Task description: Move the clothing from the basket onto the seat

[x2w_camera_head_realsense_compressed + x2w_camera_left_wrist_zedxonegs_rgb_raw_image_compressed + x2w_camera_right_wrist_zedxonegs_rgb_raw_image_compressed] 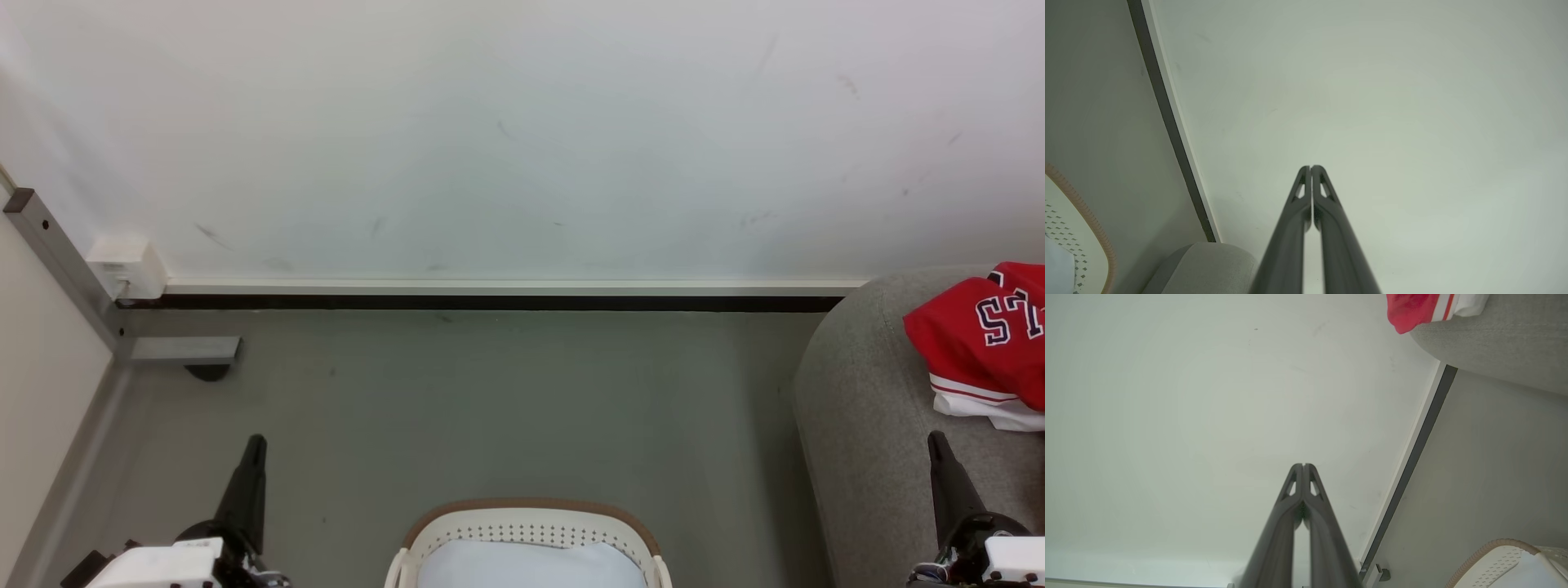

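Observation:
Red clothing [992, 339] with navy white-edged numbers and white striped trim lies on the grey seat [857, 408] at the right edge; a red corner [1410, 310] of it hangs over the seat's edge [1494, 339]. The white basket [531, 531] with a tan rim stands at the bottom centre, with a pale blue-white cloth [522, 567] inside. My left gripper [255, 445] is shut and empty to the basket's left, fingertips [1310, 168] pressed together. My right gripper [936, 441] is shut and empty in front of the seat, tips [1303, 466] together.
A pale wall [522, 139] with a black skirting strip [490, 302] runs across the back. A grey metal post and bracket [163, 349] and a white box [126, 265] stand in the left corner. Grey floor [490, 408] lies between the wall and the basket.

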Robot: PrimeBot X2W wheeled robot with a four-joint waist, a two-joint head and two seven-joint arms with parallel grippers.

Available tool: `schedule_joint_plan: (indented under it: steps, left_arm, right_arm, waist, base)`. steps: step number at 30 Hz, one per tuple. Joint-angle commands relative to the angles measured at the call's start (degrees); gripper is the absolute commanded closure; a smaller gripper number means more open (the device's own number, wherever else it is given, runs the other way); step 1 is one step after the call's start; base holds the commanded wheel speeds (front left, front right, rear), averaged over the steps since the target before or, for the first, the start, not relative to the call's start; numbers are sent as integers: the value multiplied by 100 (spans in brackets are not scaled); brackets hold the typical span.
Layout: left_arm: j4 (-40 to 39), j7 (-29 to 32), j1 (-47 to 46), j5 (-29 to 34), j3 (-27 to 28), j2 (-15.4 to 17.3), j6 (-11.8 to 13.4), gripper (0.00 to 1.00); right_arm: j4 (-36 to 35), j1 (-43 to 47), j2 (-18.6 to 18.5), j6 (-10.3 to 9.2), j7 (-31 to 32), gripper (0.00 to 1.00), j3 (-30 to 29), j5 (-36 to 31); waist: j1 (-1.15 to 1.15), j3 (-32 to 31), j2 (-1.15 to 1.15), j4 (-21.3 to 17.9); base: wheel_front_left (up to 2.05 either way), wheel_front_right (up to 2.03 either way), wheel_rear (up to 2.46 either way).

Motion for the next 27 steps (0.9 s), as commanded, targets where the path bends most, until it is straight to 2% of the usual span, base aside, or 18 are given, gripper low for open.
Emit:
schedule_joint_plan:
  steps: [1,27]
  left_arm:
    - [-14,27,-31,-71,11,44,-23,100]
    - [-15,26,-31,-71,10,44,-23,100]
  right_arm:
    - [-31,-37,0,-12,24,100,-25,-2]
    - [-31,-37,0,-12,24,100,-25,-2]
  waist:
    - [0,0,0,0]
    - [0,0,0,0]
  base:
    - [0,0,0]
    - [0,0,0]
